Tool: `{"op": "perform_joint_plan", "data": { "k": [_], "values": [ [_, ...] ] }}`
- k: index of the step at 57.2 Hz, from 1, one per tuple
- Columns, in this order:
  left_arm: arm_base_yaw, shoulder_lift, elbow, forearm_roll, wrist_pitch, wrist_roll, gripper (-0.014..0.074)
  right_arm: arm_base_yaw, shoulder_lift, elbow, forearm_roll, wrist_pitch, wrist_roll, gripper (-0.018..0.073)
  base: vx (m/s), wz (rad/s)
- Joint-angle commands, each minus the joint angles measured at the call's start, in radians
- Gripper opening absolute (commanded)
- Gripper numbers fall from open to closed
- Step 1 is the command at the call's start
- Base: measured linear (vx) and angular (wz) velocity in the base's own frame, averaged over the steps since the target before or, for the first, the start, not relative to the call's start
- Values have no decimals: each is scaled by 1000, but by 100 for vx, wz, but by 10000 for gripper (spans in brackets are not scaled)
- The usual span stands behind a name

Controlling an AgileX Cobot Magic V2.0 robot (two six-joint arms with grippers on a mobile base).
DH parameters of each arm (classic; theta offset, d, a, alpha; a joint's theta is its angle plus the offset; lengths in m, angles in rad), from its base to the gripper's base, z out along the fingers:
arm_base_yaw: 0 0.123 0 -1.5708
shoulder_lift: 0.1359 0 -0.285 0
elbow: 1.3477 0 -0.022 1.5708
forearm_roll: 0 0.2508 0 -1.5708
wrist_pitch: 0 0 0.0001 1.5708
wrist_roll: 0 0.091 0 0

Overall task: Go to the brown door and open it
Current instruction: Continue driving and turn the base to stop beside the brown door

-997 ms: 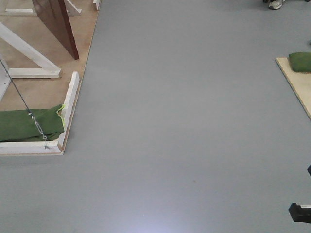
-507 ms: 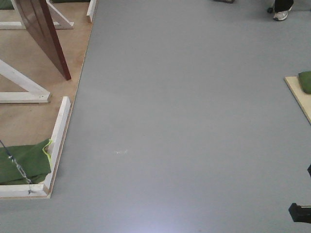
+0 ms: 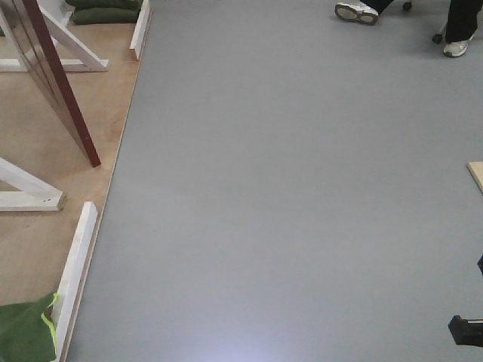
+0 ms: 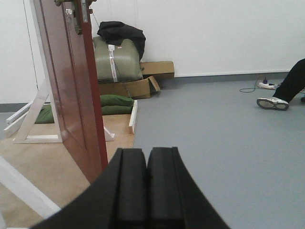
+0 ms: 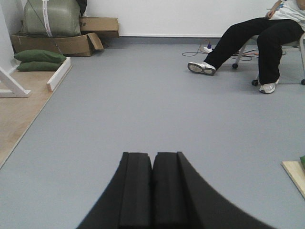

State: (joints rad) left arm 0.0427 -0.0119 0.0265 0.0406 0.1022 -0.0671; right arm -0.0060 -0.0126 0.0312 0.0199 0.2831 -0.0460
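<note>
Door (image 4: pixel 71 86): you'll see glossy reddish-brown.
Floor (image 3: pixel 287 188): plain grey in all your views.
Board (image 3: pixel 45 241): tan.
Frame (image 3: pixel 75 260): white.
Bags (image 3: pixel 106 13): dark green, one edged neon yellow.
Bundle (image 4: pixel 116 59): olive, white strap.
Boxes (image 4: pixel 157 69): brown.
Trousers (image 5: pixel 248 38): black.
Shoes (image 5: pixel 201 67): white.
Left gripper (image 4: pixel 147 160): black.
Right gripper (image 5: pixel 152 162): black.

Glossy reddish wooden brown door (image 4: pixel 71 90), matt grey floor (image 3: pixel 302 196), white-painted timber frame (image 3: pixel 75 264).
</note>
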Motion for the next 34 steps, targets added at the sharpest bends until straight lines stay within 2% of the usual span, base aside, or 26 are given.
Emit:
{"op": "perform_joint_plan", "data": {
  "k": [1,34],
  "values": [
    [0,-15,-17,0,-77,-7,-6,2,-12,4,-6,-83,-5,0,51,1],
    [0,-15,-17,0,-77,-7,-6,2,-12,4,-6,-83,-5,0,49,1]
  ]
}}
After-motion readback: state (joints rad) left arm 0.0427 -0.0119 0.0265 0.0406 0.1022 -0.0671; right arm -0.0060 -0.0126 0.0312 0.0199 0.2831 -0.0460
